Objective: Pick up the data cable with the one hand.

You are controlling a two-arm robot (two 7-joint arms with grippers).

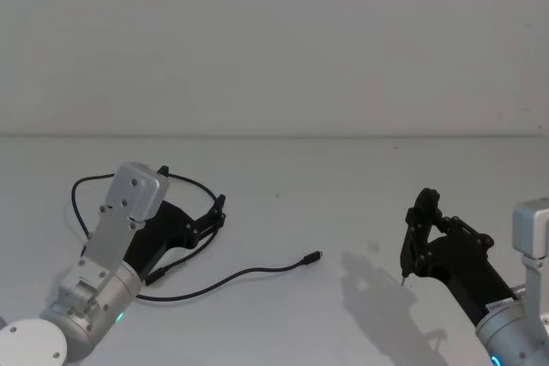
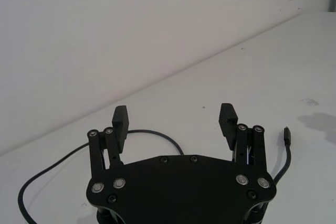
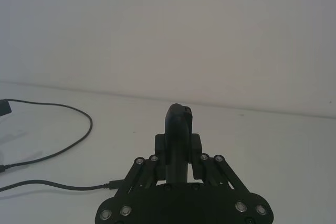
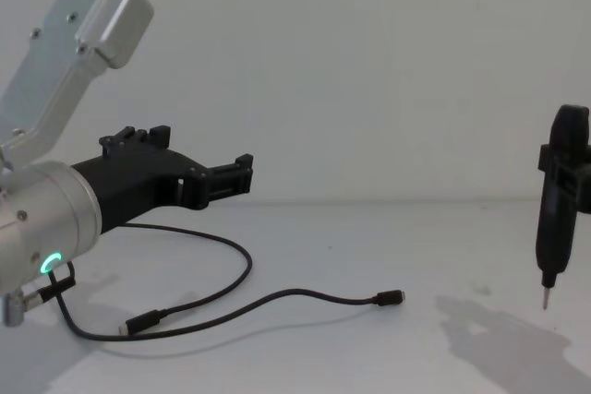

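Black data cable point(image 1: 249, 273) looped at the left of the worktop point(image 1: 343, 203).
Left gripper point(image 1: 218, 213), wide open and empty, hovers over its far loop; the right gripper point(image 1: 427, 231), well apart, clamps a pin-tipped tool point(image 4: 557, 200).

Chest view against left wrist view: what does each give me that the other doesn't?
Chest view adds: the left gripper hanging above the data cable, apart from it, and the right gripper holding a pin-tipped tool. Left wrist view adds: the left gripper's jaws standing wide open. Both: the cable's loop and a plug on the table.
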